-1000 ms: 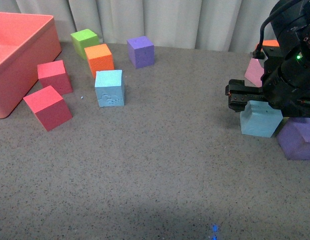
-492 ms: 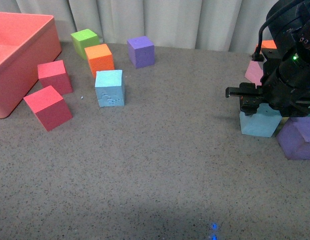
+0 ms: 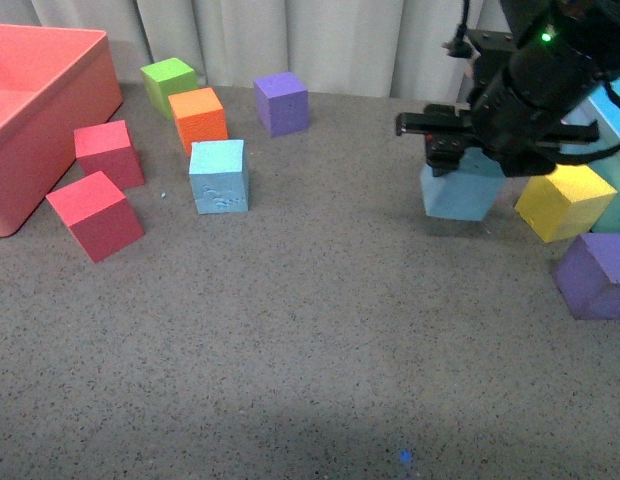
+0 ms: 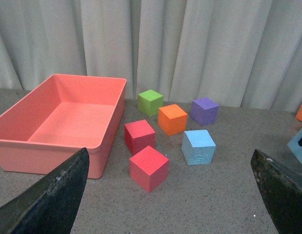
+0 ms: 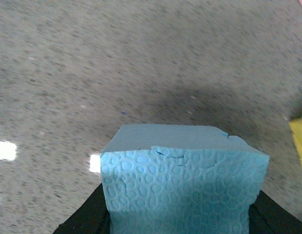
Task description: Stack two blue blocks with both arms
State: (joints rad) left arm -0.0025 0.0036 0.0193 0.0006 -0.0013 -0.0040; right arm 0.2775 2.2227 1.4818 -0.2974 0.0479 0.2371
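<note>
Lifted off the counter (image 3: 310, 350), the plain block (image 3: 462, 192) is travelling left, jaws of the right arm (image 3: 530, 90) pinching it; left jaws are hanging spread. Keep it level, lowering squarely onto the bare counter, to the right of the scuffed block (image 3: 219, 176).

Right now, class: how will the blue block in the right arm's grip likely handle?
The blue block has a dimpled, chipped face, suggesting foam: probably light, slightly squashy. That texture likely resists slipping. Flat faces: should sit, not roll.

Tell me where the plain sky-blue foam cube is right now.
The plain sky-blue foam cube is on the front view's right side, held by the right gripper, just left of the yellow foam cube.
</note>
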